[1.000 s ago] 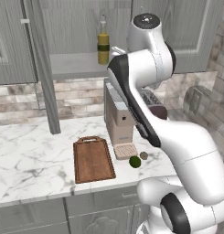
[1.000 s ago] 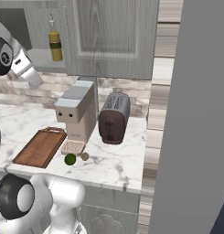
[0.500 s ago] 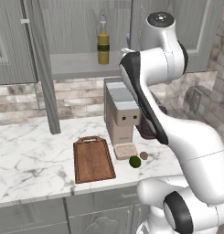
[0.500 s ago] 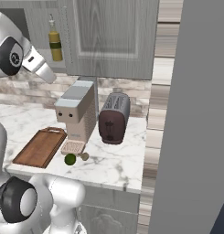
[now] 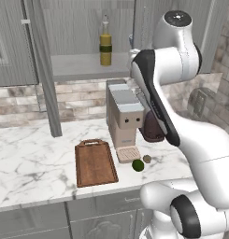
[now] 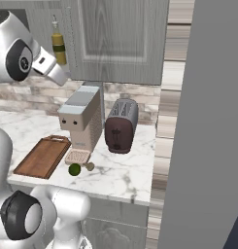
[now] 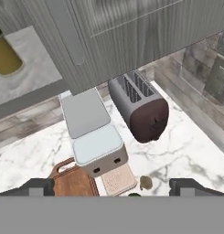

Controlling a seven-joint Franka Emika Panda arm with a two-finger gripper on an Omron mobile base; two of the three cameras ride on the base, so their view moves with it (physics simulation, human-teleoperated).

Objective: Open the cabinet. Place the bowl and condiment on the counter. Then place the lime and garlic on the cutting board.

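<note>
Nearest the counter's (image 5: 32, 158) front edge, the cutting board (image 5: 95, 162) lies bare, its loop handle pointing toward the wall; just to its right the lime (image 5: 138, 165) and the garlic (image 5: 147, 158) sit side by side on the marble, close together, in front of the drip tray of a pale coffee machine (image 5: 125, 116); neither is on the board yet, so that last step remains undone. Behind the machine's right side stands a dark maroon toaster (image 6: 120, 126), seen from above in the hand view with its slots empty.

Higher and farther back, the cabinet (image 5: 46, 70) has its left door swung open, but its right door is still shut, so the first step is not finished; on its grey shelf the condiment (image 5: 105, 44) stands upright, and no bowl can be made out on the visible part of the shelf or on the marble, so its place cannot be told.

Over the last second the arm has lifted and swung its upper joints to the right, toward the closed right door, while the things on the counter have kept their places; this reads as a reach beginning toward that door, most likely to open it. The gripper (image 7: 113, 187) is released, its dark tips spread wide apart with nothing between them, looking down over the coffee machine and toaster, with the shelf's edge and the bottle's base at the upper left of the hand view.
</note>
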